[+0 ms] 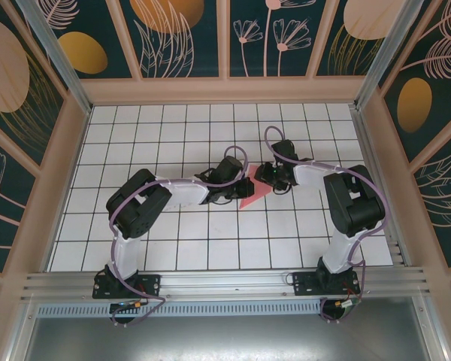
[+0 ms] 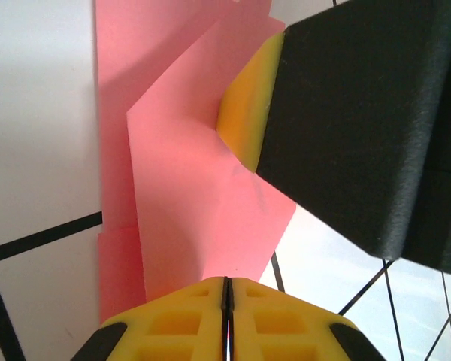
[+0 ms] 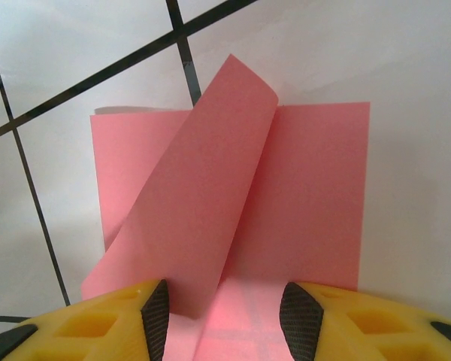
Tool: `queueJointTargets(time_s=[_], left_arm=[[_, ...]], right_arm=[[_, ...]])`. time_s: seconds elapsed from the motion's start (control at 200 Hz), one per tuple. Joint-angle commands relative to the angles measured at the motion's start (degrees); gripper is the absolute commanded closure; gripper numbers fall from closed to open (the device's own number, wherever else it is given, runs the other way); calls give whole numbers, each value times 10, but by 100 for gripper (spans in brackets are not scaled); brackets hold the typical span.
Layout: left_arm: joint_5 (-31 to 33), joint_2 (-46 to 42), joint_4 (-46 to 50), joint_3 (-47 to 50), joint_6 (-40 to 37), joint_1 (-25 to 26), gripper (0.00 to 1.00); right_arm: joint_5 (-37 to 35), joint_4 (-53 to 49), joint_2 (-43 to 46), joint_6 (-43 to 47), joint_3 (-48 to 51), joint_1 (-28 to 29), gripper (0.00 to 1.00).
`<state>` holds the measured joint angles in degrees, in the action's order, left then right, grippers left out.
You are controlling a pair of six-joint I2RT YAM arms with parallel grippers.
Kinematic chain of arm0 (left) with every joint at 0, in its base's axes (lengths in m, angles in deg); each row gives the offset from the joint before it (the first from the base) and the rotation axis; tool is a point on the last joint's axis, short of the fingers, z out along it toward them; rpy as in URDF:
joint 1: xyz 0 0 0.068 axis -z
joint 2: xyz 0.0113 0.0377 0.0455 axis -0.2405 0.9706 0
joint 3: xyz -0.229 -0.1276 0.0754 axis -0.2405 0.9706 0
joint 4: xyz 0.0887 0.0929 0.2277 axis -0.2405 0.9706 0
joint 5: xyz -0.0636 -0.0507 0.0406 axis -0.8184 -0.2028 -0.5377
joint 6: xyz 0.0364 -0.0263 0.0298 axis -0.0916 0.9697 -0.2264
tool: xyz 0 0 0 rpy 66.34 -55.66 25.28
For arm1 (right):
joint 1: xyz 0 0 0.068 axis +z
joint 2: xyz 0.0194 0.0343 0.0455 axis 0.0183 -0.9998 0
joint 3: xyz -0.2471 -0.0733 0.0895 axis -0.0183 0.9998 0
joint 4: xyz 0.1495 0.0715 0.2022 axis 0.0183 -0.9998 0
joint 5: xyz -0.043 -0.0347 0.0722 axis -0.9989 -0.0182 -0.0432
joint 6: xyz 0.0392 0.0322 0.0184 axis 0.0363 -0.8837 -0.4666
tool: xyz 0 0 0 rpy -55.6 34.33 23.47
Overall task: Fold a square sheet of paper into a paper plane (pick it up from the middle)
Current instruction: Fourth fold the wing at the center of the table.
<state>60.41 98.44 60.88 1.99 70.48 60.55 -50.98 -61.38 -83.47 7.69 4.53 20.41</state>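
The pink-red sheet of paper (image 1: 252, 194) lies partly folded on the white grid table, between my two grippers. In the left wrist view the paper (image 2: 188, 195) has a raised diagonal flap. My left gripper (image 2: 227, 289) is shut, its yellow tips right at the flap's near edge; I cannot tell whether paper is pinched. One yellow pad (image 2: 246, 109) of my right gripper presses the flap from the right. In the right wrist view my right gripper (image 3: 224, 312) is open over the paper (image 3: 316, 195), and a curled flap (image 3: 195, 195) rises beside its left finger. From above, the left gripper (image 1: 233, 188) and right gripper (image 1: 266, 177) flank the sheet.
The white tiled table (image 1: 173, 135) is boxed in by patterned walls at the back and sides. An aluminium rail (image 1: 225, 282) runs along the near edge by both arm bases. Bare tiles surround the paper.
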Motion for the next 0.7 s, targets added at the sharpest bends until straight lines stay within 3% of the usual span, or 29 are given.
queueJointTargets(time_s=[0.0, 0.696], left_arm=[[15, 12, 16, -14, -15, -5, 88], [41, 26, 38, -22, -21, -7, 89]], right_arm=[[-90, -81, -79, -4, 37, -2, 49], [-117, -96, -122, -19, 43, 11, 49]])
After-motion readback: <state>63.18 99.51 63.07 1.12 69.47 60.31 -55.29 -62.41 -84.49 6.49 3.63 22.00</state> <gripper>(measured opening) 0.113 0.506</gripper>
